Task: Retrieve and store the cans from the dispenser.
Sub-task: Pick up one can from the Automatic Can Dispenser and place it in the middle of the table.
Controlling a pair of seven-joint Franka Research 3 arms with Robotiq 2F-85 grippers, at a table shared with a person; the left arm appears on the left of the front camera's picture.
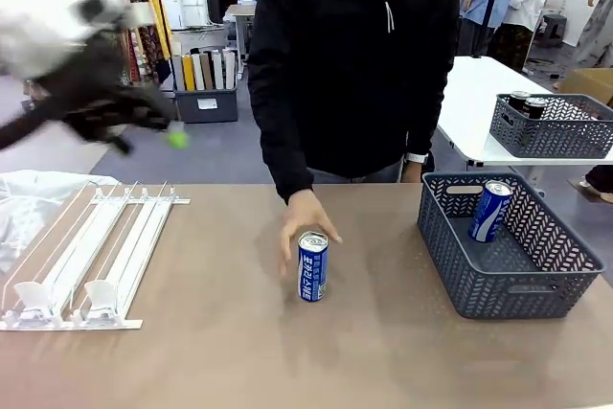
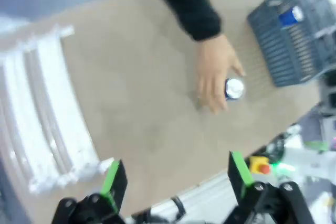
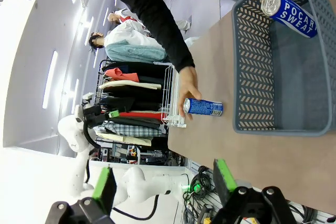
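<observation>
Here we see one blue can [image 1: 312, 266] standing upright near the middle of the table [image 1: 220, 332], well apart from both grippers. The person's hand [image 1: 302, 222] rests just behind it, with the fingers touching its side. A second blue can [image 1: 490, 210] leans tilted inside the grey basket [image 1: 508, 284] at the right side of the table. The dispenser [image 1: 91, 256] lies at the left side, its lanes without cans (the white stoppers are at its near end).

In the left wrist view, our left gripper [image 2: 176, 179] hangs high above the near edge of the table with its green pads spread wide and nothing between them; the standing can [image 2: 234, 88] is far ahead of it, partly covered by the hand [image 2: 215, 77]. In the front view this arm is a blurred shape at the upper left, above the dispenser.

In the right wrist view, our right gripper [image 3: 164, 182] is also held apart from the table, the green pads wide and free. The basket [image 3: 252, 77] with its can [image 3: 289, 11] lies ahead of it, and the standing can [image 3: 203, 107] under the hand [image 3: 189, 90] is well apart from the basket wall.

On another table behind, a second grey basket [image 1: 551, 126] holds dark cans [image 1: 527, 102].
</observation>
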